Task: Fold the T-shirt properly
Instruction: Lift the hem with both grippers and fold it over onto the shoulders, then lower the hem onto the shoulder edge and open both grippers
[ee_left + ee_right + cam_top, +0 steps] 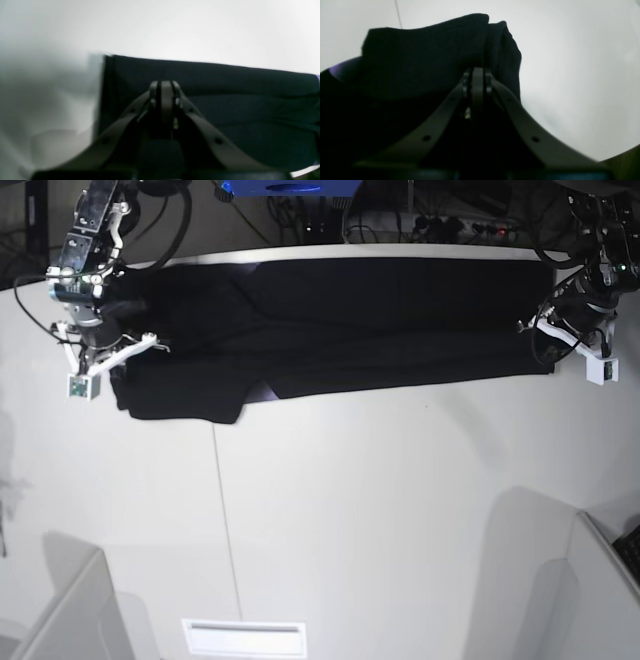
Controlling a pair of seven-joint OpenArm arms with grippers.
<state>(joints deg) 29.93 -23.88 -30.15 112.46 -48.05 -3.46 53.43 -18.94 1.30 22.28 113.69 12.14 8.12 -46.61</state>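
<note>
The black T-shirt (pixel 350 320) lies stretched in a long band across the back of the white table (pixel 400 510), with a flap hanging forward at its left end. My right gripper (pixel 153 346) is shut on the shirt's left end; in the right wrist view the cloth (pixel 420 55) bunches up at the closed fingertips (pixel 477 72), with a bit of purple print (pixel 342 70) showing. My left gripper (pixel 528 330) is shut on the right end; in the left wrist view the closed fingertips (pixel 166 85) sit on flat black cloth (pixel 237 100).
A thin seam (pixel 225 530) runs down the table. A white slotted plate (pixel 245 638) lies at the front edge. Grey partitions stand at the front left (pixel 60 610) and front right (pixel 600 600). Cables and a blue box (pixel 290 188) sit behind the table.
</note>
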